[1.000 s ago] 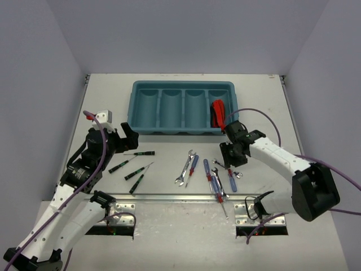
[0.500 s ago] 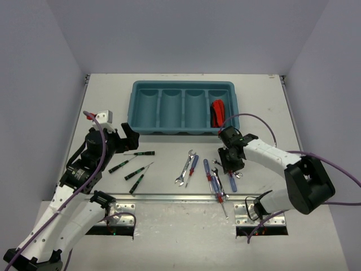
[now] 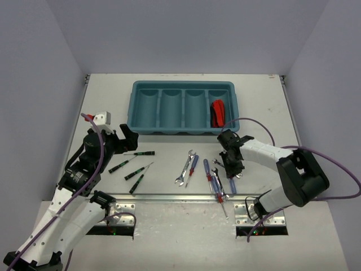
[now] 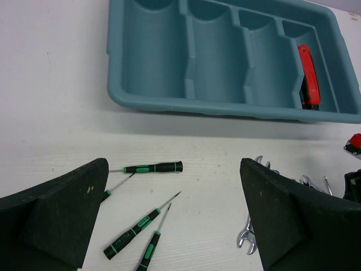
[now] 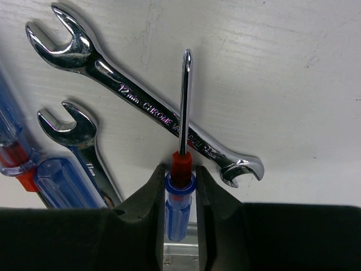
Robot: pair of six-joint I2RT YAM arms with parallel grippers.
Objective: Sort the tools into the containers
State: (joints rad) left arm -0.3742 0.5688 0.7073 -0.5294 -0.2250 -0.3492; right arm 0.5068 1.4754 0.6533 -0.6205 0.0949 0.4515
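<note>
- White table point(image 3: 101, 101), seen from above, carries the teal tray point(image 3: 181, 84) at its far middle; four long compartments side by side.
- L gripper point(image 3: 131, 138) hangs just off the tray's near-left corner, jaws spread wide w/ nothing betw. them. In the wrist view its fingers point(image 4: 62, 214) stand at either edge of the shot.
- R gripper point(image 5: 180, 175) sits low over the table off the tray's near-right corner, jaws pinching the handle of a blue-handled screwdriver point(image 5: 179, 203).
- Red-and-black pliers point(image 3: 218, 113) lie in the tray's rightmost compartment.
- 12 mm chrome wrench point(image 5: 141, 104) lies flat on the table; the pinched driver's shaft crosses over it. A smaller wrench point(image 5: 84, 141) lies just beside it.
- Third wrench point(image 3: 184, 167) rests on the near side of the tray, opposite its middle, w/ a second blue screwdriver point(image 3: 193, 164) alongside.
- More blue drivers point(image 3: 207, 169) lie heaped w/ wrenches opposite the tray's right half, next to the R gripper.
- Four black-and-green precision screwdrivers point(image 4: 152, 167) lie scattered on the table opposite the tray's left end, none in a compartment.
</note>
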